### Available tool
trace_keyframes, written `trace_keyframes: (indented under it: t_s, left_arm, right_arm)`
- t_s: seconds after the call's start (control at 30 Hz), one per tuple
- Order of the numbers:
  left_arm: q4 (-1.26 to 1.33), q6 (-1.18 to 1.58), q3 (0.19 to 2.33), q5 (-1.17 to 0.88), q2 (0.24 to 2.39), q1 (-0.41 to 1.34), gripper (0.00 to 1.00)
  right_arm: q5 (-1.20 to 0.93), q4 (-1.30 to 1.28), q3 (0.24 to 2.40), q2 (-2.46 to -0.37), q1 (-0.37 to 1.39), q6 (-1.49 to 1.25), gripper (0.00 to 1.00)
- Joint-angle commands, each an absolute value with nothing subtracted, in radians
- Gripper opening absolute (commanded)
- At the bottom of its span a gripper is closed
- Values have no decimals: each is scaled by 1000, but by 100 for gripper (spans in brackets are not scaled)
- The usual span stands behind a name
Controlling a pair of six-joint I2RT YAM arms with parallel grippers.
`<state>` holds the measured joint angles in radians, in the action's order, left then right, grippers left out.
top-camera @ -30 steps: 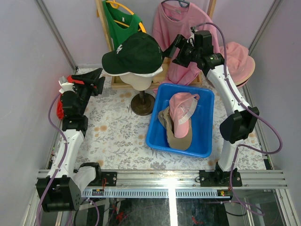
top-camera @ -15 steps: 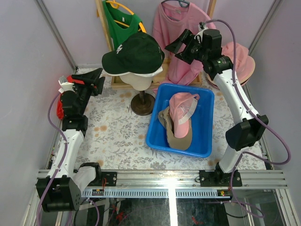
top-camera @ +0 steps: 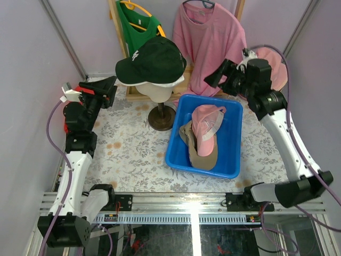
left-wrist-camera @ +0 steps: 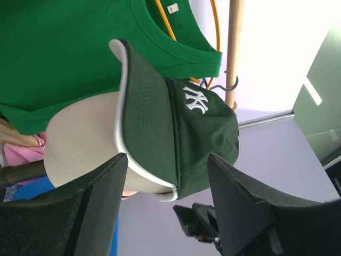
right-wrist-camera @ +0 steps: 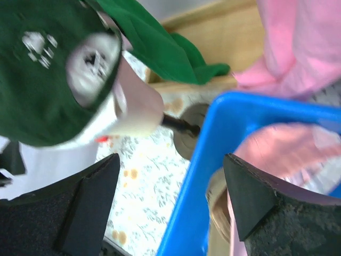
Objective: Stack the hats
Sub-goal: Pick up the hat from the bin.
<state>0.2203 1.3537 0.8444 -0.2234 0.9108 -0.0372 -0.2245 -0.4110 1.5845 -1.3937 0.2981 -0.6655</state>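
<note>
Hats, seen from above: four in view. Green cap (top-camera: 154, 57) sits on the head (top-camera: 159, 93) at the back of the table (top-camera: 128, 149), with its bill to the left (a pale rim shows under it; cannot tell whether that is another hat). Pink cap (top-camera: 206, 121) lies in the blue bin (top-camera: 173, 146), resting on top of the tan cap (top-camera: 205, 154). Pink hat (top-camera: 279, 74) sits at far right behind the right arm, partly hidden.

Left gripper (top-camera: 106, 85): raised over the table's left edge and aimed at the green cap, near it but not touching. Fingers apart, nothing between them. Its wrist view frames the cap's bill and the head in the gap.

Right gripper (top-camera: 218, 74): raised above the bin's far right corner, pointing left toward the head. Fingers spread wide, empty. Its wrist view is blurred but shows the green cap, the head's stand and the bin rim.

Green shirt (top-camera: 136, 26) and pink shirt (top-camera: 210, 37) hang at the back. Red cloth (top-camera: 66, 125) lies just beside the left arm.
</note>
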Motion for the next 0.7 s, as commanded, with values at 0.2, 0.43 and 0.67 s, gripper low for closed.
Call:
trace_keyframes:
  t_s: [0.2, 0.43, 0.67]
  left_arm:
    - [84, 1164, 911, -117, 875, 99, 61]
    - [20, 1097, 916, -81, 847, 160, 61]
    - [2, 1076, 902, -71, 815, 186, 61]
  right_arm:
    - [-134, -520, 1233, -1175, 403, -551, 85]
    - [-132, -448, 1117, -1218, 452, -589, 84]
    - [-142, -350, 1122, -1351, 456, -635, 84]
